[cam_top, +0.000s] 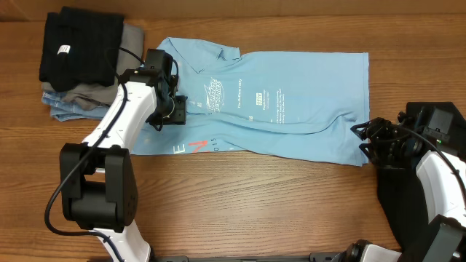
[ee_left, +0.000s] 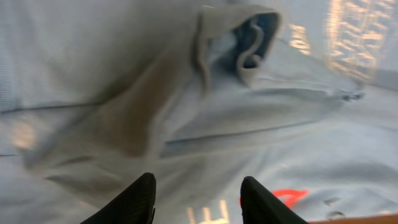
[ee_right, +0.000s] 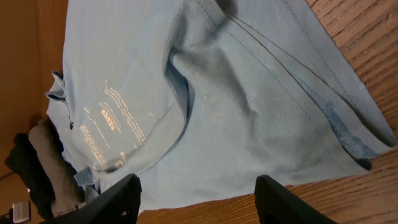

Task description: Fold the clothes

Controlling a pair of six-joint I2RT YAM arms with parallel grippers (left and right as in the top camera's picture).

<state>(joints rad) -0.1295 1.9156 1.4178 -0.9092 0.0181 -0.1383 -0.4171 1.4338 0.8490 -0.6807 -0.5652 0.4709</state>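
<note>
Left gripper (cam_top: 175, 109): jaws apart, nothing pinched between them. It hangs low over the collar-and-sleeve end of the light blue T-shirt (cam_top: 291, 109).
Left wrist view: directly under my fingers (ee_left: 134, 199) is flat blue cloth. Ahead of them lies a bunched opening (ee_left: 242, 37), sleeve or collar, I cannot tell which. The orange-red lettering (ee_left: 289, 196) sits just off the right finger.
Right gripper (cam_top: 362, 138): released too, jaws wide and empty. It sits at the hem end of the shirt, just off the cloth's edge.
Right wrist view: the shirt stretches away ahead of the gripper, with the double-stitched hem (ee_right: 323, 106) along the right and the white print (ee_right: 106, 134) at the left.
Where the shirt is: on the surface (cam_top: 255, 204), already narrowed into a long band.
Long axis: it runs straight from one gripper to the other, collar end under the left and hem end before the right.
Finished pile: a black garment (cam_top: 80, 47) on top of grey and blue ones, beyond the left gripper on its outer side, well apart from the right.
Nearer arm: the right for the hem corners, the left for the collar end.
My read: the lengthwise fold looks done. I judge the next move is a crosswise fold, carrying the hem end along the axis toward the left gripper.
Risk: the wrinkled cloth near the hem may drag unevenly.
</note>
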